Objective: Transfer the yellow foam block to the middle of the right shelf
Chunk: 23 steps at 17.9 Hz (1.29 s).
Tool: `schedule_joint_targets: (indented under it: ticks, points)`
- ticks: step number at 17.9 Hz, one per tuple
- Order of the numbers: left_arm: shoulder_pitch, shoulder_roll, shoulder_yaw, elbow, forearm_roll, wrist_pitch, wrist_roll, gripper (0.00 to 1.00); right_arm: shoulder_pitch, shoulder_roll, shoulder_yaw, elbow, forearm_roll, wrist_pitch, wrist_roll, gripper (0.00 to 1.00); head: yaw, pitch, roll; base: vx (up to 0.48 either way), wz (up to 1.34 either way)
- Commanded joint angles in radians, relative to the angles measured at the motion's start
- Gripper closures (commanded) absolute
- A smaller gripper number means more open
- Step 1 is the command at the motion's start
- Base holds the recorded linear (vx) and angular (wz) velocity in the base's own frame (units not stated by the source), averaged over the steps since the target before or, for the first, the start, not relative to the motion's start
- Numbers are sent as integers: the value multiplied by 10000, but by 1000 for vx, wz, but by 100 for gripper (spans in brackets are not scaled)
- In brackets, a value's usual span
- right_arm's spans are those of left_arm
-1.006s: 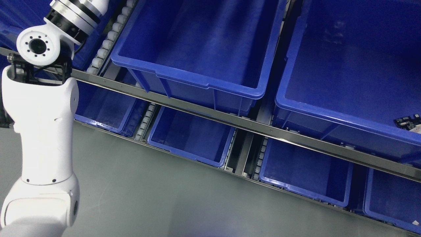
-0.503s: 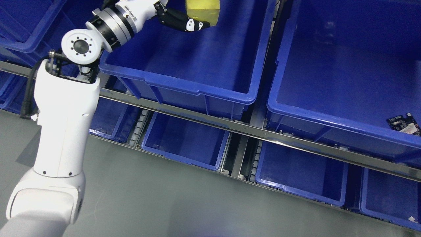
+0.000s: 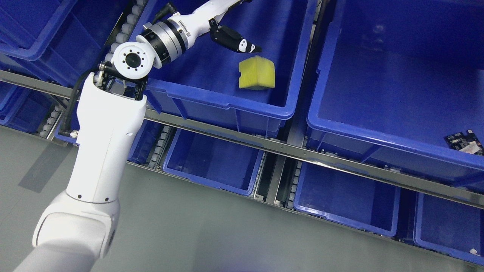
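The yellow foam block (image 3: pixel 256 73) is falling into a large blue bin (image 3: pixel 227 102) on the middle shelf level, near the bin's front right corner. My left arm comes in from the lower left and reaches over the bin's front left rim. My left hand (image 3: pixel 236 39) hangs just above and to the left of the block, apart from it. Its black fingers (image 3: pixel 242 45) are stretched out and hold nothing. The upper part of the hand is cut off by the top edge. The right arm does not show.
A second large blue bin (image 3: pixel 378 138) stands to the right with a small circuit board (image 3: pixel 465 142) in its front right corner. A metal shelf rail (image 3: pixel 302 154) runs below both bins. Smaller blue bins (image 3: pixel 211 181) sit on the lower level. Grey floor lies in front.
Half a second ago my left hand held the yellow block high over the bin. Now the block is falling into the bin and the hand is open. The arm has swung rightward.
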Motion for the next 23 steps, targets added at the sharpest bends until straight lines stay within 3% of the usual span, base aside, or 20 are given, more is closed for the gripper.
schedule_joint_targets:
  ticks: [1,3,6,11,23]
  points:
    - [-14,-493,914,12,1415,33,1655,0,15,-175,1,-175,31,8,6,0,0,0,0,0,0]
    - [-91,-493,1207,-202,3725,48,4439,0,15,-175,1,-175,31,8,6,0,0,0,0,0,0]
    - [46,-493,1101,-540,4674,124,6918,0,15,-175,1,-175,31,8,6,0,0,0,0,0,0]
    - [1042,-493,1789,-1199,6022,1274,7002,0,15,-175,1,-175,31,8,6,0,0,0,0,0,0]
    - [2254,-493,2665,-2212,6071,999,5654,0,15,-175,1,-175,31,8,6,0,0,0,0,0,0]
